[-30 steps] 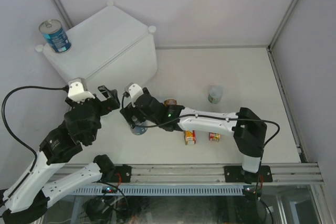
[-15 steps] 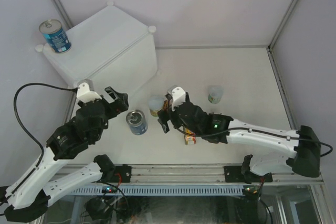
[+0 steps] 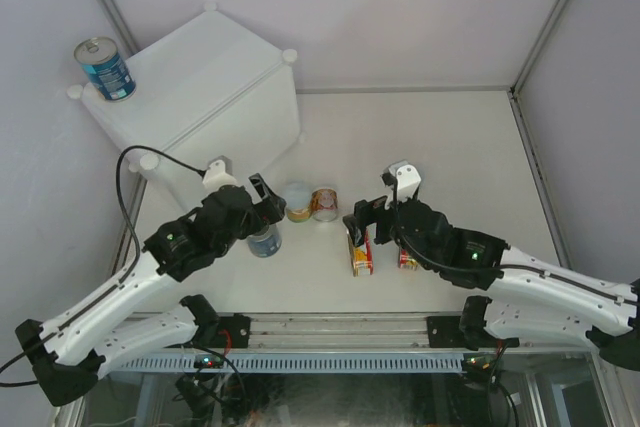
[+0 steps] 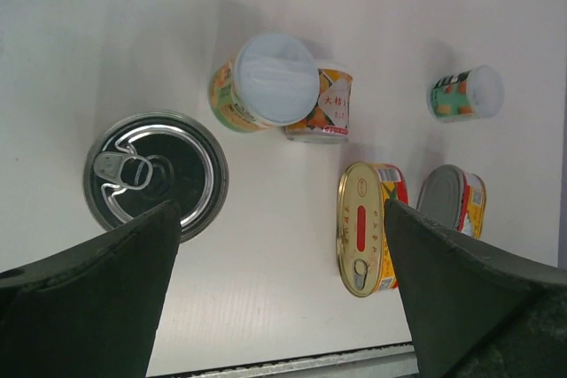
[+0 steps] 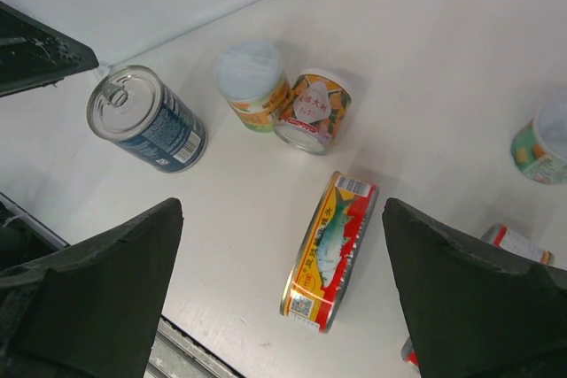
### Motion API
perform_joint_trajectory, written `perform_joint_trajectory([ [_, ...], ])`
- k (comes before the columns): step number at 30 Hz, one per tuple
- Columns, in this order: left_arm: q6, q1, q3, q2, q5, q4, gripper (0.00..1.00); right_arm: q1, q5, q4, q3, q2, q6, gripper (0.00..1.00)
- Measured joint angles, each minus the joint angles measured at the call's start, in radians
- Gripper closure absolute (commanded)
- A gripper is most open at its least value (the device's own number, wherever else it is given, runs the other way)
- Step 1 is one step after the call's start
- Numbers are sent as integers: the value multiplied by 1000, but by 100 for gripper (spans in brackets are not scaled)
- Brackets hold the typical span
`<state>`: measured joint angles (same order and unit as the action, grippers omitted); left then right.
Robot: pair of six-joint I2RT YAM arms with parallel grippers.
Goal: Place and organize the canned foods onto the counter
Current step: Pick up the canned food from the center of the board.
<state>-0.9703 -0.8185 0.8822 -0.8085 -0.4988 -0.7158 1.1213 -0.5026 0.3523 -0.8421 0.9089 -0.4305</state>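
**Two open grippers lining up over the cans on the table**

Nearest, the right gripper (image 5: 282, 210) is hovering over an oval tin (image 5: 330, 250) that is standing on its long edge on the table (image 3: 450, 137). Its fingers are standing wide apart, holding and touching nothing. A second tin (image 3: 408, 260) is lying just right of the first. Because the tin is so low, the fingers should probably straddle its narrow width and sink almost to the table before closing, or they may skid over the top.

At left, the left gripper (image 4: 279, 210) is hanging above the tall can (image 4: 155, 174), fingers fully spread and empty. The can is sitting nearer one finger than the other. Centring over it first, then gripping mid-body, should keep it upright.

Just beyond, two small cans (image 3: 297, 200) (image 3: 324, 204) are standing side by side, seemingly touching. A lowering finger should stay clear of them. A third small can (image 5: 542, 143) is sitting well to the right.

Farthest, at far left, the counter (image 3: 215, 77) is carrying one blue can (image 3: 103, 67) at its left corner. Setting the next tall can beside it would keep like with like.
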Motion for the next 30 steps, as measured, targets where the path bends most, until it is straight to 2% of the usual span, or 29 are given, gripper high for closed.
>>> perform_joint_trajectory([
  [9, -86, 3, 0, -49, 30, -58, 0, 3, -42, 53, 32, -80, -45, 7],
  [30, -259, 8, -3, -203, -94, -257, 0, -3, -35, 49, 65, -113, -59, 7],
])
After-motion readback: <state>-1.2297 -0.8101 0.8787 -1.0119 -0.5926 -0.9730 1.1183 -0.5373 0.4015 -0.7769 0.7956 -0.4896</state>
